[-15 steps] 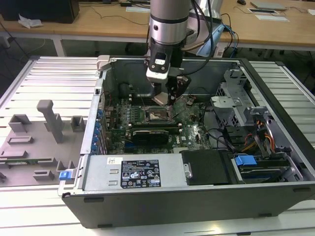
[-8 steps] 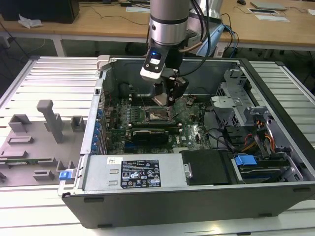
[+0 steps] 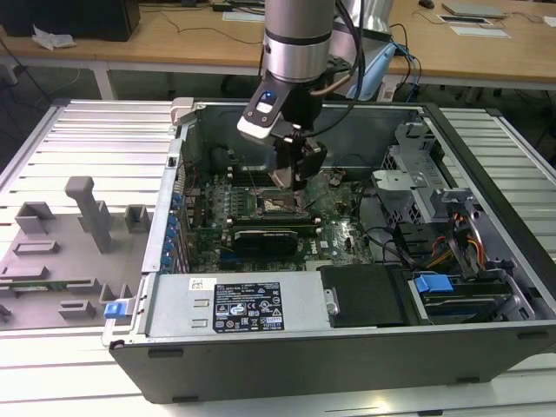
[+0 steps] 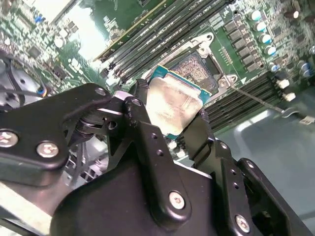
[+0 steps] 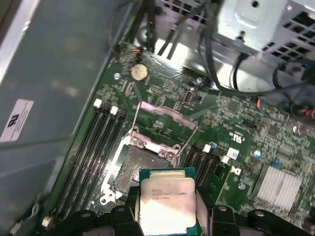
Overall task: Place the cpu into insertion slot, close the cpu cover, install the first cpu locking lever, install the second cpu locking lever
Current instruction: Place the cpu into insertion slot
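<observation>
Gripping the cpu (image 5: 167,204) by two opposite edges, the claw (image 3: 295,178) is closed on it just above the insertion slot (image 5: 135,169), chip not seated. In the exterior view the slot sits about 7 o'clock from the claw. The cpu cover (image 5: 162,125) stands open, tilted up off the green motherboard (image 5: 236,123).
</observation>
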Tool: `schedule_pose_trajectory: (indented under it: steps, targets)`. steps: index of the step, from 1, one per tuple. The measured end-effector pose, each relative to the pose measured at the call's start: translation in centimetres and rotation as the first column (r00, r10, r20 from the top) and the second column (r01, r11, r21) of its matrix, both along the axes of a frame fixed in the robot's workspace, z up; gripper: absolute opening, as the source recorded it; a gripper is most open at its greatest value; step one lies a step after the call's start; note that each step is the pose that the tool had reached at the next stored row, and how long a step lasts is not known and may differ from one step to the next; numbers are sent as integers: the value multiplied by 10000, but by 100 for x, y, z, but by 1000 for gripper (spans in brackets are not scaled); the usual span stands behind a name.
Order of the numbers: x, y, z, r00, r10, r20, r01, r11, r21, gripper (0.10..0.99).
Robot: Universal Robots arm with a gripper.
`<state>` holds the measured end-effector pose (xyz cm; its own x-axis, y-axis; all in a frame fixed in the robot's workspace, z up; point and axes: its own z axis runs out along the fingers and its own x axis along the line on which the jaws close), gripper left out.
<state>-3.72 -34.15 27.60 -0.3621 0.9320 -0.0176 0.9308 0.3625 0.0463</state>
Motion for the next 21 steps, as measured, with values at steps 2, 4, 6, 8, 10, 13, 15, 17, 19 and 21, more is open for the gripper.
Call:
schedule_pose_trajectory:
  steps: [2,4,6,8,10,13,15,17,19,21]
  targets:
    - [0,0,-9,9994,-345,0,345,9994,0,541]
    - [0,0,-20,9973,-728,0,728,9973,0,541]
    - [0,0,-29,9943,-1066,0,1066,9943,0,541]
    - [0,0,-40,9886,-1506,0,1506,9886,-1,541]
    - [0,0,-57,9770,-2134,0,2134,9770,0,541]
    - [0,2,-100,9619,-2733,0,2733,9619,0,541]
    - [0,7,-134,9568,-2908,-1,2908,9568,-1,541]
    - [0,10,-165,9507,-3103,0,3103,9507,0,541]
    - [0,10,-192,9400,-3412,0,3412,9400,0,541]
    - [-1,18,-209,9308,-3654,-1,3654,9308,-2,541]
